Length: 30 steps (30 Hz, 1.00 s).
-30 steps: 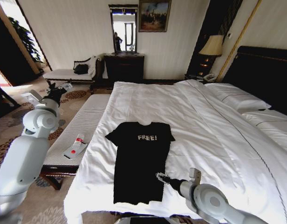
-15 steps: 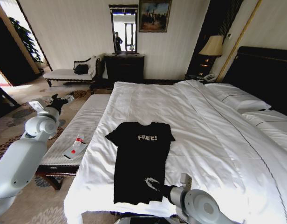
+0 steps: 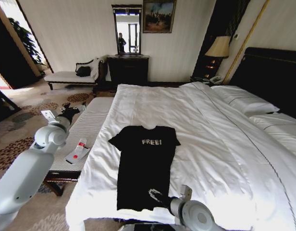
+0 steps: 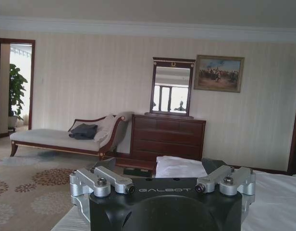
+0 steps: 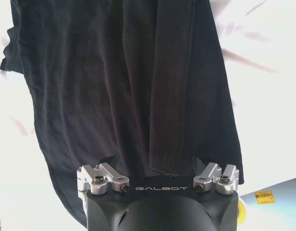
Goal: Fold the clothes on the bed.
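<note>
left pincer [image 3: 80, 108] nearer the bed [image 3: 220, 139] — right pincer [image 3: 154, 194] drawn back

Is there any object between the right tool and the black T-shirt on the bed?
Nothing visible does. The right tool is already over the lower hem of the T-shirt, which lies flat on the white bed with bare sheet around it.

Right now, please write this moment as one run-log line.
right gripper: over hem of black short-sleeved cotton T-shirt | T-shirt: flat, unfolded on white-sheeted bed | left gripper: raised over striped bench
</note>
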Available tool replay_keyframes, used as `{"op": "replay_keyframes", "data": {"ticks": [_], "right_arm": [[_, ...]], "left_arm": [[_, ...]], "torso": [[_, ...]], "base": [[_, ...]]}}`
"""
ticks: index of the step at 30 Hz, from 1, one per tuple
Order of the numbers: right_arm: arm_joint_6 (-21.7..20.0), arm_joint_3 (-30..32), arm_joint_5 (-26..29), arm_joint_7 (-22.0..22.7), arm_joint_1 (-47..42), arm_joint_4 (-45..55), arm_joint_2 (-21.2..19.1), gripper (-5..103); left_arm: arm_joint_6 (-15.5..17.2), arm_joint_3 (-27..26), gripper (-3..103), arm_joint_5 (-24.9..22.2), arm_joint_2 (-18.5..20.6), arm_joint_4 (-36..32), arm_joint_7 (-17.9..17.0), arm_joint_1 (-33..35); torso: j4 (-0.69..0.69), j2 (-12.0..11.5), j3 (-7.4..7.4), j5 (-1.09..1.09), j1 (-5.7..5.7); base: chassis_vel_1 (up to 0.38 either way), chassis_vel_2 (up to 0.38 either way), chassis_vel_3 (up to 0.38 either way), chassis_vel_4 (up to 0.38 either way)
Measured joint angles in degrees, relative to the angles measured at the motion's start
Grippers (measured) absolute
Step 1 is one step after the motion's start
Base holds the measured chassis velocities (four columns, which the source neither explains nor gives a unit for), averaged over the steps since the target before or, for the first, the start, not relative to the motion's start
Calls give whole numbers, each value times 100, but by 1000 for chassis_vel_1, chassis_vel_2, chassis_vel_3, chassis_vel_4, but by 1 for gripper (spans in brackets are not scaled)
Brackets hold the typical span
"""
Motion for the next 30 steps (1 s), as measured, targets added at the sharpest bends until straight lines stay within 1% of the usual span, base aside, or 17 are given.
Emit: {"op": "replay_keyframes", "data": {"ticks": [1, 3, 6, 7, 10, 13, 15, 16, 19, 20, 21, 22, 23, 24, 26, 27, 30], "right_arm": [[14, 0, 2, -6, 7, 2, 1, 89], [44, 3, 27, -10, 0, 56, -16, 67], [60, 2, 53, -9, -60, 142, -50, 67], [62, -9, 49, -9, -100, 177, -70, 57], [66, -26, 8, -9, -154, 198, -102, 57], [92, 40, -46, -11, -184, 213, -168, 35], [96, 70, -46, -11, -186, 229, -186, 35], [99, 113, -46, -12, -192, 251, -212, 24], [101, 168, -76, -11, -214, 273, -250, 24], [101, 180, -111, -12, -225, 273, -258, 13], [101, 188, -153, -12, -237, 273, -260, 13], [101, 193, -185, -12, -251, 273, -259, 0], [101, 198, -202, -12, -266, 273, -259, 0], [100, 200, -212, -12, -285, 275, -256, 9], [95, 201, -221, -11, -309, 288, -254, 9], [89, 204, -232, -9, -333, 307, -252, 20], [80, 210, -242, -7, -363, 331, -251, 20]], "left_arm": [[5, -20, 100, -1, 12, -3, -5, 11], [15, -76, 100, -2, 40, -9, -20, 38], [21, -107, 100, -3, 42, -11, -27, 47], [24, -117, 100, -3, 40, -11, -29, 48], [26, -127, 100, -3, 26, -12, -35, 48], [29, -130, 100, 11, 0, -13, -38, 53], [29, -131, 100, 14, -5, -13, -38, 53], [29, -132, 100, 18, -16, -13, -39, 53], [30, -132, 100, 30, -43, -14, -39, 57], [31, -132, 100, 36, -55, -17, -39, 59], [33, -127, 100, 42, -67, -21, -39, 60], [35, -123, 100, 47, -72, -24, -39, 61], [36, -119, 100, 49, -74, -27, -39, 60], [37, -117, 100, 50, -74, -29, -39, 60], [38, -116, 100, 51, -74, -31, -40, 58], [39, -115, 100, 51, -74, -34, -39, 56], [40, -115, 100, 51, -71, -39, -39, 56]], "torso": [[1, 0, 0, -1, 0], [2, 0, 0, 0, 0], [1, 0, 0, 0, 0], [-1, 0, 0, 0, 0], [-1, 0, 0, 0, 0], [0, 0, 0, 0, 0], [1, 0, 0, 0, 0], [1, 0, 0, 0, 0], [0, 0, 1, 0, 0], [0, 0, 0, 0, 0], [0, 0, 0, 0, 0], [0, 0, 0, 0, 0], [0, 0, 0, 0, 0], [0, 0, 0, 0, 0], [0, 0, 0, 0, 0], [0, 0, 0, 0, 0], [0, 0, 0, 0, 0]], "base": [[0, 0, 0, 0], [0, 0, 0, 0], [0, 0, 0, 0], [0, 0, 0, 0], [0, 0, 0, 0], [0, 0, 0, 0], [0, 0, 0, 0], [0, 0, 0, 0], [0, 0, 0, 0], [0, 0, 0, 0], [0, 0, 0, 0], [0, 0, 0, 0], [0, 0, 0, 0], [0, 0, 0, 0], [0, 0, 0, 0], [0, 0, 0, 0], [0, 0, 0, 0]]}}
